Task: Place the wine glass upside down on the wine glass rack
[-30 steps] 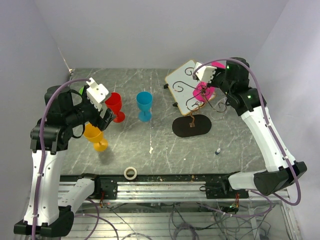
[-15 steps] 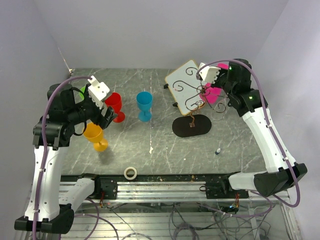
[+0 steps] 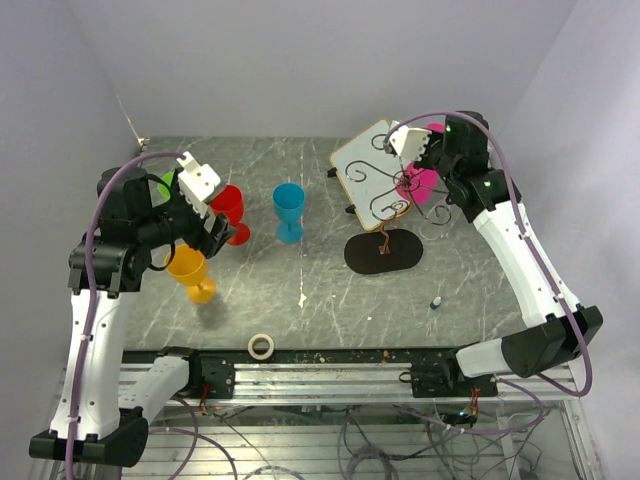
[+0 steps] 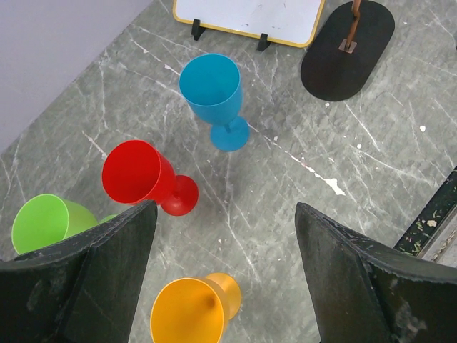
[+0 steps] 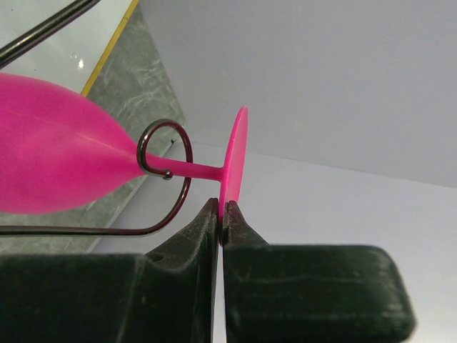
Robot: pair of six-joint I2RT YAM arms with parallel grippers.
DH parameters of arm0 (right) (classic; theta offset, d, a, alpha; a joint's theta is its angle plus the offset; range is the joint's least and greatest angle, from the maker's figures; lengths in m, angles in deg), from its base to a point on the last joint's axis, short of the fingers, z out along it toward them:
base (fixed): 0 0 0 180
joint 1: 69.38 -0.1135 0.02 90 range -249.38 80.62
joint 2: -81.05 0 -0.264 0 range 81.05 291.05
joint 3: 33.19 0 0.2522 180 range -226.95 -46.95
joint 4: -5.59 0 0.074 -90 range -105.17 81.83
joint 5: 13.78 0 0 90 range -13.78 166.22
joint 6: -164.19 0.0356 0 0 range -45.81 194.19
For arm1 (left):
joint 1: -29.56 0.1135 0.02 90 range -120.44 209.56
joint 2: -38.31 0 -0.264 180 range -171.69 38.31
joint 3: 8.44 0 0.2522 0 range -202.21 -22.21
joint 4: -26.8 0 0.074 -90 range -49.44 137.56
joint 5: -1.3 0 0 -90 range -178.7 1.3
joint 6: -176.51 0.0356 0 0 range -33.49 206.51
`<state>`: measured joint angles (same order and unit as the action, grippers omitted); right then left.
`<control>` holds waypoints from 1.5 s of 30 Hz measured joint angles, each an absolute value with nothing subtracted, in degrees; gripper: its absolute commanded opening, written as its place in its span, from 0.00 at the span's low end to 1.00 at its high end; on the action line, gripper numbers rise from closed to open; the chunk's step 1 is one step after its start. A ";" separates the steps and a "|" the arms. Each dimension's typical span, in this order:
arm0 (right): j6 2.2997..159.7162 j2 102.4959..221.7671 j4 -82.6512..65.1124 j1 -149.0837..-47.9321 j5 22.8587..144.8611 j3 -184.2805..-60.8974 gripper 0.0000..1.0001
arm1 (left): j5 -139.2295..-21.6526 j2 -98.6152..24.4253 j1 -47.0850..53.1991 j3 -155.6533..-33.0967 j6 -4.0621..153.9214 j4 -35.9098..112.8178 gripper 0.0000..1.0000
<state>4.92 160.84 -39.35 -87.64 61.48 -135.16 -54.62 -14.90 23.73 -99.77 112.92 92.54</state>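
Note:
My right gripper is shut on the rim of the pink wine glass's foot disc. The pink bowl points away from the fingers, and the thin stem runs through a curled wire arm of the wine glass rack. In the top view the pink glass hangs among the rack's scroll arms, above the black oval base, with my right gripper beside it. My left gripper is open and empty, hovering over an orange glass.
Red, blue and green glasses stand on the left half of the grey table. A white board with a wooden rim stands behind the rack. A tape roll and a small object lie near the front edge.
My right gripper moved the pink glass a little right, then back left among the rack's arms, and its wrist shifted toward the back. My left arm barely moved.

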 measured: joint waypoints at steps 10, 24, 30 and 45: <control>4.44 161.56 -39.31 -88.98 62.07 -135.95 0.00 | -53.65 -15.60 23.73 -99.72 112.14 92.15 0.88; 4.28 161.69 -40.12 -90.57 63.84 -136.10 0.00 | -53.52 -15.60 23.73 -99.50 111.72 91.23 0.88; 4.31 161.67 -41.93 -90.62 64.27 -136.10 0.01 | -53.52 -15.58 23.73 -99.39 111.68 91.15 0.88; 4.70 160.45 -42.50 -90.62 63.97 -134.57 0.08 | -53.52 -15.47 23.73 -99.37 111.70 91.15 0.88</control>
<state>4.70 160.45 -42.50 -90.62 63.97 -134.57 -53.52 -15.47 23.73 -99.37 111.70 91.15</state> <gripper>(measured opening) 0.066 0.884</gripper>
